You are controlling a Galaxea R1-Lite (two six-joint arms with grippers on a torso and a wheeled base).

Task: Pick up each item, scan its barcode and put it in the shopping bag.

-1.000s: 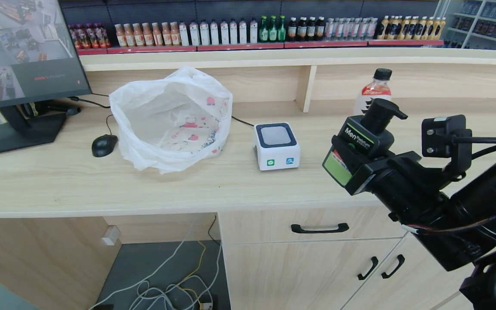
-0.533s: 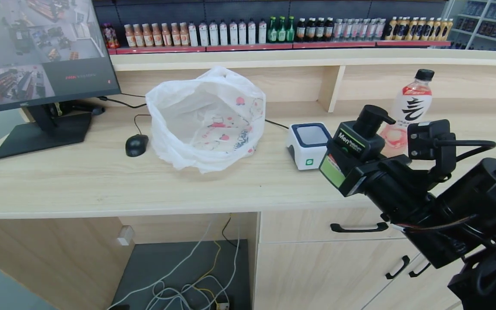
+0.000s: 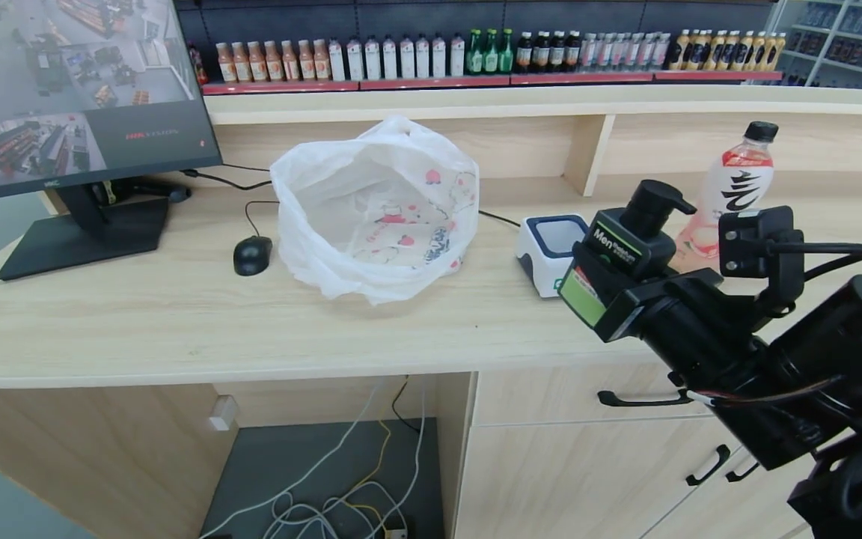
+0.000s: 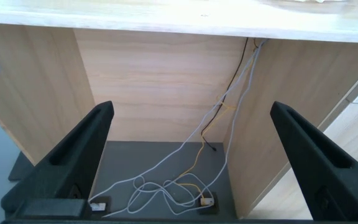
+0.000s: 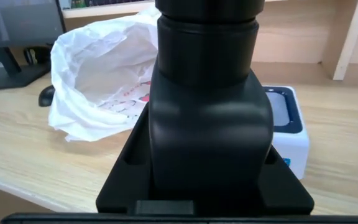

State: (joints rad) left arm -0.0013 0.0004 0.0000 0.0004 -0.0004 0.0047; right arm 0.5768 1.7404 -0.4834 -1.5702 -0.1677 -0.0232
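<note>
Pump bottle [image 3: 618, 251], black with a green label on one face, sits clamped in the right gripper [image 3: 637, 296], held above the front edge of the wooden counter [image 3: 176, 314], its pump head tilted up and away from the robot. The head view places it just in front of the white scanner [image 3: 551, 251], partly covering it, with the open white shopping bag [image 3: 375, 209] farther to the left and a pale drink bottle [image 3: 730, 195] standing upright behind. A mouse [image 3: 252, 255] and a monitor [image 3: 64, 90] lie beyond the bag. From the right wrist, the bottle's dark body blocks the middle, with scanner and bag showing on either side. The left wrist view shows the left gripper [image 4: 191, 109] with its fingers spread wide and holding nothing, in front of the counter at about the height of its top, facing loose cables [image 4: 185, 186] on the floor.
</note>
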